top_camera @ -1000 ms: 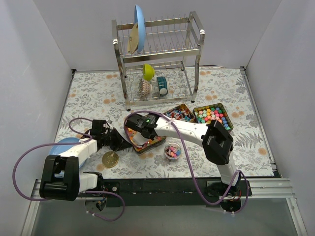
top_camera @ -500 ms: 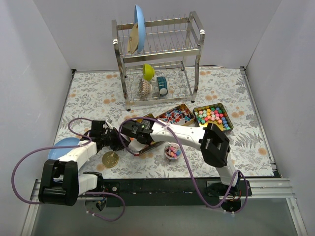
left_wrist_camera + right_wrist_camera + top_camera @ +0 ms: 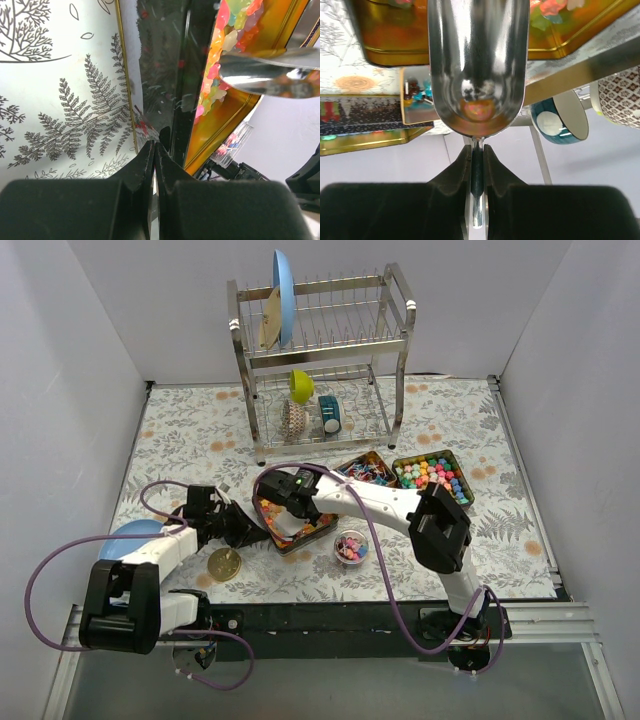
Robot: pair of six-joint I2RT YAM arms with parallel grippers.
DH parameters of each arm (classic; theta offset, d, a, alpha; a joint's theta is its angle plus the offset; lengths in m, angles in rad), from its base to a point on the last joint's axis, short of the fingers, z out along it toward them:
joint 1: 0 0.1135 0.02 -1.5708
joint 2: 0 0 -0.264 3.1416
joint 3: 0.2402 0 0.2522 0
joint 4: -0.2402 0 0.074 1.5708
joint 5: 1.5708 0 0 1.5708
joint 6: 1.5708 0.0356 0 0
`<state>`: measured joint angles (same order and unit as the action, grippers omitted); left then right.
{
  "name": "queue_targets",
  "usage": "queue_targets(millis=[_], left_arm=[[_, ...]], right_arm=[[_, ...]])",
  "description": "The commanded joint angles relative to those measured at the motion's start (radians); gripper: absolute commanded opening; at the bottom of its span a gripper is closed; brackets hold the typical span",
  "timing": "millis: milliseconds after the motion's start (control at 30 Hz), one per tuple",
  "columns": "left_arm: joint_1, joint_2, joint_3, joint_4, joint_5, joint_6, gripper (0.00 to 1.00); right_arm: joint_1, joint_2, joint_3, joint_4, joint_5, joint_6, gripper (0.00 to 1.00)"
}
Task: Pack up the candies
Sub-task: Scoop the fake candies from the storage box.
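A gold tin (image 3: 318, 530) of orange, yellow and pink gummy candies (image 3: 268, 510) lies left of the table's middle. My right gripper (image 3: 286, 502) is shut on the handle of a metal scoop (image 3: 477, 60) and holds its bowl over this tin. The scoop bowl shows only reflections. My left gripper (image 3: 247, 529) is at the tin's left edge, and its jaws are pinched shut at the rim (image 3: 155, 146). The tin's shiny outer wall (image 3: 160, 60) and the gummies (image 3: 220, 50) show in the left wrist view. A small clear cup (image 3: 351, 546) holding mixed candies stands right of the tin.
A tin of red, blue and white wrapped pieces (image 3: 362, 472) and a tin of coloured balls (image 3: 432, 476) stand behind on the right. A gold disc (image 3: 223, 563) lies near my left arm. A blue plate (image 3: 125, 537) lies at the left. A dish rack (image 3: 320, 370) stands at the back.
My right gripper swung left over the gummy tin with the scoop, then came back to the right. My left gripper has stayed at the tin's left edge.
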<state>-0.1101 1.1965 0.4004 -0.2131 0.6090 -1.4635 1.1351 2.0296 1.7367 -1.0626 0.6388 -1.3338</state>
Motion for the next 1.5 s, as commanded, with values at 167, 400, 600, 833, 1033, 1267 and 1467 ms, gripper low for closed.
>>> queue_targets(millis=[167,400,600,833,1033,1267,1467], left_arm=[[-0.028,0.035,-0.012,0.024,0.024,-0.017,0.0],[-0.037,0.071,-0.012,0.046,0.035,-0.021,0.0],[-0.039,0.078,-0.015,0.049,0.037,-0.026,0.0],[-0.039,0.098,0.006,0.054,0.035,-0.024,0.0],[-0.039,0.098,0.035,0.023,0.014,0.003,0.0],[-0.013,0.077,0.122,-0.041,-0.002,0.103,0.0],[-0.003,0.09,0.213,-0.153,0.017,0.228,0.0]], right_arm=[[0.029,0.078,0.101,-0.189,-0.091,0.131,0.01],[0.049,0.122,0.15,-0.195,-0.166,0.189,0.01],[0.057,0.179,0.2,-0.217,-0.251,0.272,0.01],[0.054,0.238,0.251,-0.238,-0.382,0.387,0.01],[0.02,0.173,0.202,-0.119,-0.528,0.429,0.01],[-0.063,0.037,0.041,0.041,-0.7,0.395,0.01],[-0.118,-0.043,-0.061,0.092,-0.803,0.358,0.01]])
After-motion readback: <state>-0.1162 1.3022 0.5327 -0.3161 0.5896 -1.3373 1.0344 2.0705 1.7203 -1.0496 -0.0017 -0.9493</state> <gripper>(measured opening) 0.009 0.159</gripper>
